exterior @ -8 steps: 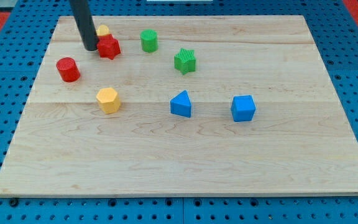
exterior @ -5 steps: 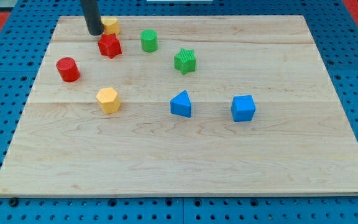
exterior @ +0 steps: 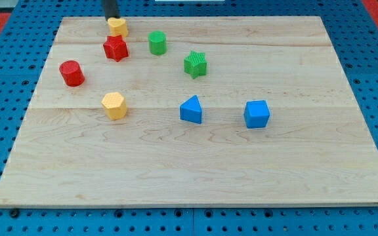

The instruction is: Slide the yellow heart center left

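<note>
The yellow heart [exterior: 117, 27] lies near the board's top edge, left of centre. My tip [exterior: 111, 18] stands just above it and slightly to its left, at the board's top edge, very close to the heart; contact cannot be told. A red star-like block [exterior: 115, 48] lies just below the heart.
A red cylinder [exterior: 72, 73] lies at the left. A yellow hexagon [exterior: 114, 105] lies below it to the right. A green cylinder [exterior: 157, 42] and green star [exterior: 195, 64] are at top centre. A blue triangle [exterior: 191, 109] and blue cube [exterior: 256, 113] lie mid-board.
My tip has moved up and to the right, from left of the red star to above the yellow heart. The heart has moved a little up and to the right; the other blocks have stayed put.
</note>
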You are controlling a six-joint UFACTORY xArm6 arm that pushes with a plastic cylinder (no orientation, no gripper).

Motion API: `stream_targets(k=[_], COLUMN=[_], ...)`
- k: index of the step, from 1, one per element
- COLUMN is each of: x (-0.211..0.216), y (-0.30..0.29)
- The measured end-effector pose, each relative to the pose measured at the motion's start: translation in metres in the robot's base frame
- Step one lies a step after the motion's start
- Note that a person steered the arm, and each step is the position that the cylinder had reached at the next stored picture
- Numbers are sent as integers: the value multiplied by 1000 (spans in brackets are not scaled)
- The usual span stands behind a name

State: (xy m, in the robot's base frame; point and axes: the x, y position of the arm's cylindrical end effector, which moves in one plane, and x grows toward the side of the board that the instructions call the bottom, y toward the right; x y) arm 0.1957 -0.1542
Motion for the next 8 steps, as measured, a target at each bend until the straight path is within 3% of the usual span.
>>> stream_targets(k=[3,8], x=[56,188], y=[-17,-44])
